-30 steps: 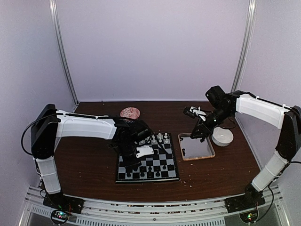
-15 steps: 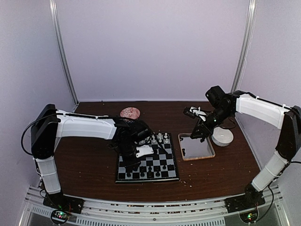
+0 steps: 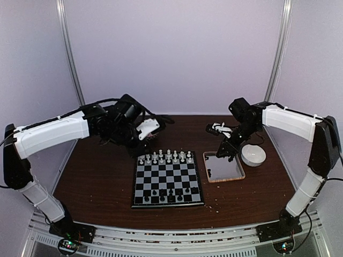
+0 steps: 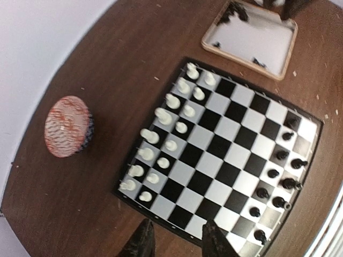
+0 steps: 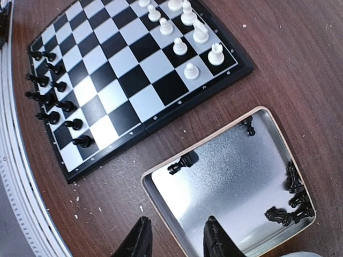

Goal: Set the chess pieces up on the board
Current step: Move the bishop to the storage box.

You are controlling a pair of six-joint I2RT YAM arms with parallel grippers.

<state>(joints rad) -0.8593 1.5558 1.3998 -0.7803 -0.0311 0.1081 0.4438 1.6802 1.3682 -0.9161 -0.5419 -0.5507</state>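
Board [image 3: 167, 179] sits square to the table's near edge, between my two arms. I see white chess pieces [image 3: 166, 157] standing upright in two ranks that run left to right along its far side. The black chess pieces [image 3: 163, 195] line its near side with gaps, and others [image 5: 289, 206] bunch against the walls of the tray [image 5: 225, 176] just to its right. My left gripper [image 4: 176, 225] is raised beyond the far left corner, fingers spread and empty. My right gripper [image 5: 177, 220] hovers over the tray, fingers apart, holding nothing.

board [image 5: 134, 75] far corner cut by frame top in right wrist view, black pieces [image 5: 284, 214] in tray [image 5: 225, 176] beside board clumped, types unreadable
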